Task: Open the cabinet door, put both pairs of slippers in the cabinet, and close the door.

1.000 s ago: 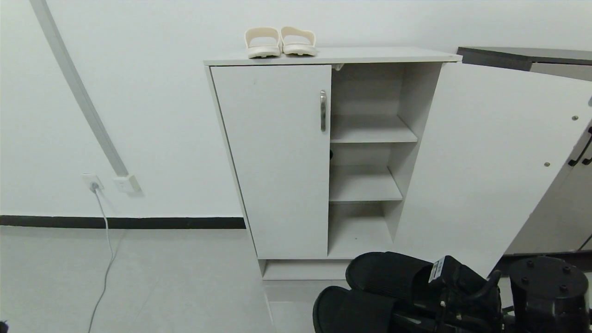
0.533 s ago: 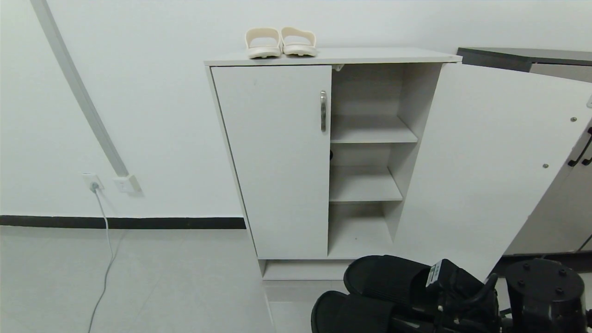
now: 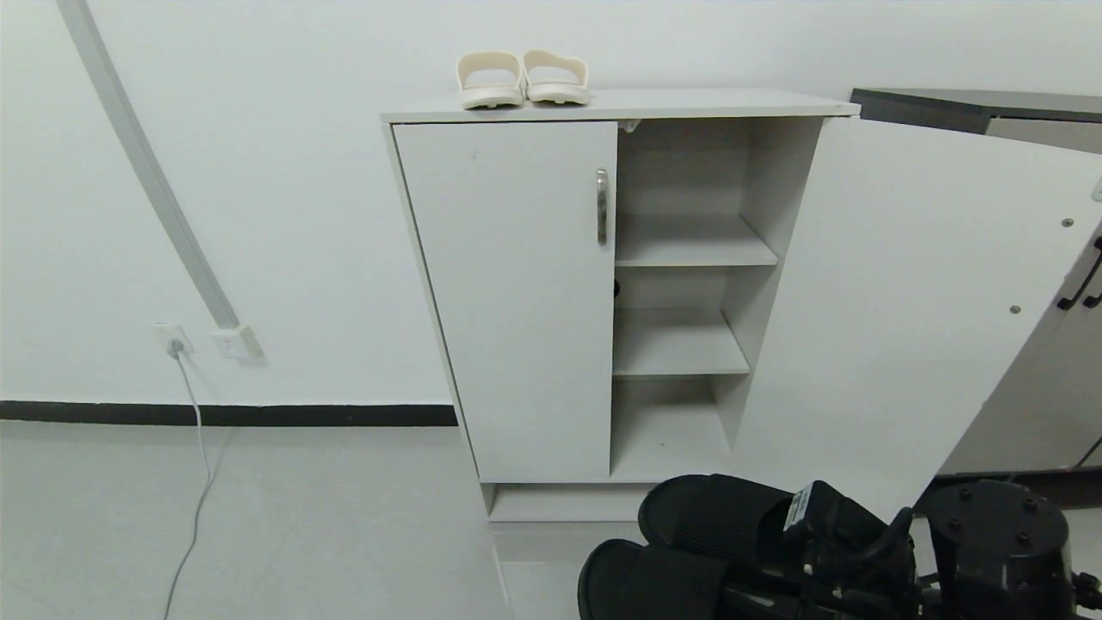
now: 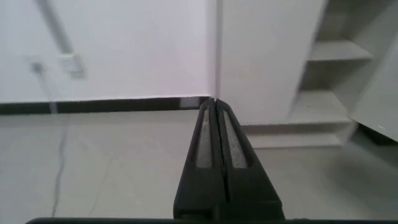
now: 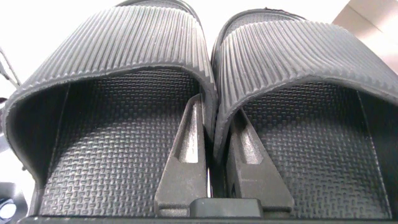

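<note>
Open cabinet (image 3: 508,301), cream slippers (image 3: 523,79) atop, black slippers (image 3: 702,517) near

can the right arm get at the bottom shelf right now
Probably yes: the right door stands wide open, the bottom shelf lies exposed, and the right gripper, shut on the black slippers, sits low before it.

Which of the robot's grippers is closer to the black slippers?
Right. The right gripper grips the black slippers by their touching inner sides; the left gripper hangs shut above the floor, apart from them.
</note>
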You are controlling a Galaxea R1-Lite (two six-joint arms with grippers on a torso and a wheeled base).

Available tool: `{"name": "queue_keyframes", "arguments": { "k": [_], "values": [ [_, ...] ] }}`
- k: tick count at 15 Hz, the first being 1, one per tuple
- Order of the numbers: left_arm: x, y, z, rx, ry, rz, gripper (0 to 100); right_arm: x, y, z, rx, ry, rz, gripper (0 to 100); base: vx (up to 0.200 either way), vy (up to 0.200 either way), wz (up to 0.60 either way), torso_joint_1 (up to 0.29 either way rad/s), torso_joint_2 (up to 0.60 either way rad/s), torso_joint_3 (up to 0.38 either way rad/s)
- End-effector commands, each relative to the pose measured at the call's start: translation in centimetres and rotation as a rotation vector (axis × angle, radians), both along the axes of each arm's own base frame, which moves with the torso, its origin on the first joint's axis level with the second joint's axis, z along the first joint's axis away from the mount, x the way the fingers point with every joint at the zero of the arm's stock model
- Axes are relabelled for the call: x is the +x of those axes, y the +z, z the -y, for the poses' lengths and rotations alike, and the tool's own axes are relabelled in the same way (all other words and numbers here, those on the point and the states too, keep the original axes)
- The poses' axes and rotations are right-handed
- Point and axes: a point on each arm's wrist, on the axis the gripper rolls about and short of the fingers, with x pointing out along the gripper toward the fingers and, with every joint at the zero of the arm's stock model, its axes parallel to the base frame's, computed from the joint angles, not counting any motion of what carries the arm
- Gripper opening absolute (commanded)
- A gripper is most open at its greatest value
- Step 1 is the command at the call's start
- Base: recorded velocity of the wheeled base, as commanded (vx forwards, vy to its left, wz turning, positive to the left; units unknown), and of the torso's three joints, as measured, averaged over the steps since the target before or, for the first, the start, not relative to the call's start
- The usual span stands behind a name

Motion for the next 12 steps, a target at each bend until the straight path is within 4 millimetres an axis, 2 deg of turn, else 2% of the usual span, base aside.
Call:
{"name": "queue_keyframes", "arguments": {
  "k": [1, 3, 4, 7, 9, 10, 12],
  "values": [
    [0.0, 0.0, 0.0, 0.001, -0.001, -0.003, 0, 0.3, 0.1, -0.2, 0.0, -0.017, 0.009, 0, 0.0, 0.0, 0.0, 0.0, 0.0, 0.0],
    [0.0, 0.0, 0.0, -0.022, -0.001, -0.003, 0, 1.5, 0.3, -1.2, -0.004, -0.108, 0.037, 0, 0.0, 0.0, 0.0, 0.0, 0.0, 0.0],
    [0.0, 0.0, 0.0, -0.038, 0.003, -0.003, 0, 2.5, 0.1, -2.4, 0.006, -0.185, 0.029, 0, 0.0, 0.0, 0.0, 0.0, 0.0, 0.0],
    [0.0, 0.0, 0.0, -0.038, 0.008, -0.003, 0, 5.5, 0.0, -9.0, 0.149, -0.509, 0.034, 0, 0.0, 0.0, 0.0, 0.0, 0.0, 0.0],
    [0.0, 0.0, 0.0, -0.038, 0.008, -0.003, 0, 8.2, -1.2, -11.8, 0.149, -0.705, 0.109, 0, 0.0, 0.0, 0.0, 0.0, 0.0, 0.0],
    [0.0, 0.0, 0.0, -0.038, 0.008, -0.003, 0, 9.2, -2.2, -12.7, 0.122, -0.814, 0.147, 0, 0.0, 0.0, 0.0, 0.0, 0.0, 0.0],
    [0.0, 0.0, 0.0, -0.038, 0.008, -0.003, 0, 10.9, -3.1, -13.3, 0.16, -0.894, 0.147, 0, 0.0, 0.0, 0.0, 0.0, 0.0, 0.0]
  ]
}}
